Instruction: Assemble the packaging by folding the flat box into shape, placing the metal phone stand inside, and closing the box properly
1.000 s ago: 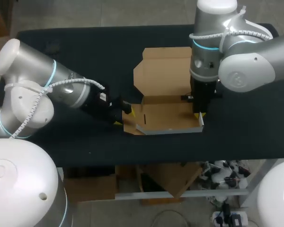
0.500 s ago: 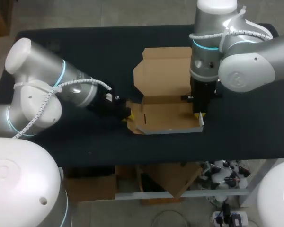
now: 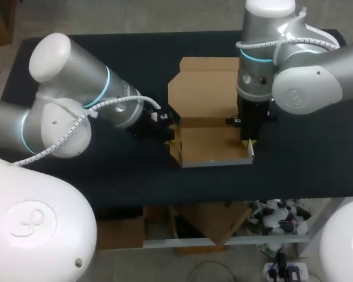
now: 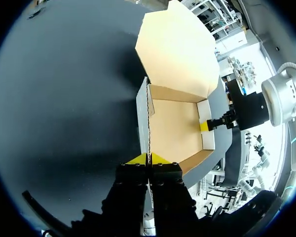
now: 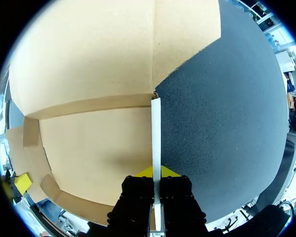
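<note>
**Progress.** The cardboard box (image 3: pixel 209 147) sits mid-table (image 3: pixel 106 53) and is partly erected. Its tray has raised walls at 9, 6 and 3 o'clock. The lid (image 3: pixel 203 88) lies open and flat, extending toward 12 o'clock. No metal phone stand appears in any view, and the tray floor is bare. I judge that the folding is nearly finished, while loading the stand and closing the lid remain.

**Grippers.** The left gripper (image 3: pixel 170 136) is at the tray's 9 o'clock side. Its fingers are nearly together, pinching the thin left side wall (image 4: pixel 143 123) from both faces. The right gripper (image 3: pixel 249 144) is at 3 o'clock, likewise clamped close on the right side wall (image 5: pixel 156 128).

**View comparison.** The head view gives the overall layout but hides the finger contact under the arms. The left wrist view shows the wall edge running straight between its yellow tips, the empty interior and the other arm's tip on the opposite wall. The right wrist view alone shows the corner tabs tucked along the far wall, and the lid crease just beyond its own wall.
</note>
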`<state>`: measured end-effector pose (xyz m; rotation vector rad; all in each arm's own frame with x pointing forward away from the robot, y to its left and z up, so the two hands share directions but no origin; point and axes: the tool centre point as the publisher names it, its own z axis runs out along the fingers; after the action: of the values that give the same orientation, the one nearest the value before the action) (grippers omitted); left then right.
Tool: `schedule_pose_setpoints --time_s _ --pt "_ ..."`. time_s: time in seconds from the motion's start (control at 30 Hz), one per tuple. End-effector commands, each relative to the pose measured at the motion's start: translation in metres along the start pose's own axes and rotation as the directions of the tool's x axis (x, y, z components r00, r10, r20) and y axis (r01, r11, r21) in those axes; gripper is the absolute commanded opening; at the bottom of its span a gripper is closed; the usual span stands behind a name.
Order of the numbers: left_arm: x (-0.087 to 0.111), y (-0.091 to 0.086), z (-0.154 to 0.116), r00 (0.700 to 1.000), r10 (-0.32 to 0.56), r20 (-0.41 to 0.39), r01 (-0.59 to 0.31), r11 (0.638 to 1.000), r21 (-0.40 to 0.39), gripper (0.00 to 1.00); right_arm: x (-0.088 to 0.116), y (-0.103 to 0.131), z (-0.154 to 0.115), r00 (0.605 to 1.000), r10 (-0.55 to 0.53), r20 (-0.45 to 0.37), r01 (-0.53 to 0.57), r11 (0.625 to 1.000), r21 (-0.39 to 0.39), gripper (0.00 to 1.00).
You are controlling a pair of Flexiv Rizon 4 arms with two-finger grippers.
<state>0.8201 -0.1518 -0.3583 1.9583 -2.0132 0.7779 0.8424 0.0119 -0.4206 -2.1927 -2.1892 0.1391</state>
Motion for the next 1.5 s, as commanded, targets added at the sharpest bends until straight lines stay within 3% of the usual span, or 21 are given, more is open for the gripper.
schedule_pose_setpoints --time_s 0.03,0.17,0.2,0.23,0.33,0.43,0.63,0.77,1.0,1.17,1.5 --pt "0.018 0.005 0.009 0.954 -0.004 0.3 -0.008 0.999 0.039 0.0 0.003 0.0 0.001 1.0 0.0 0.0 0.0 1.0 0.001 0.0" --pt "0.022 0.007 0.01 0.948 0.0 0.319 -0.016 0.999 0.048 0.0 0.003 0.0 0.001 1.0 0.0 0.0 0.0 1.0 0.001 0.0" --pt "0.022 0.007 0.01 0.946 0.001 0.325 -0.018 0.999 0.05 0.04 0.003 0.0 0.001 1.0 0.0 0.0 0.0 1.0 0.001 0.0" --pt "0.023 0.007 0.01 0.945 0.001 0.326 -0.019 0.999 0.05 0.16 0.003 0.0 0.001 1.0 0.0 0.0 0.0 1.0 0.001 0.0" --pt "0.022 0.007 0.01 0.942 -0.001 0.334 -0.019 0.998 0.054 0.22 0.003 0.0 0.001 1.0 0.0 0.0 0.0 1.0 0.001 0.0" --pt "0.019 0.006 0.008 0.941 -0.006 0.339 -0.014 0.998 0.059 0.45 0.003 0.0 0.001 1.0 0.0 0.0 0.0 1.0 0.001 0.0" --pt "0.01 0.002 -0.003 0.943 -0.025 0.332 0.001 0.997 0.072 0.53 0.003 0.0 0.001 1.0 0.0 0.0 0.0 1.0 0.001 0.0" --pt "0.001 -0.001 -0.013 0.959 -0.022 0.282 0.011 0.999 0.038 0.58 0.003 0.0 0.001 1.0 0.0 0.0 0.0 1.0 0.001 0.0" --pt "-0.021 -0.009 -0.036 0.986 -0.017 0.166 0.018 1.0 -0.003 0.6 0.003 0.0 0.001 1.0 0.0 0.0 0.0 1.0 0.001 0.0" --pt "-0.038 -0.014 -0.046 0.997 -0.012 0.076 0.015 0.999 -0.044 0.5 0.003 0.0 0.001 1.0 0.0 0.0 0.0 1.0 0.001 0.0" --pt "-0.065 -0.019 -0.053 1.0 0.002 -0.006 -0.002 0.998 -0.066 0.43 0.003 0.0 0.001 1.0 0.0 0.0 0.0 1.0 0.001 0.0"
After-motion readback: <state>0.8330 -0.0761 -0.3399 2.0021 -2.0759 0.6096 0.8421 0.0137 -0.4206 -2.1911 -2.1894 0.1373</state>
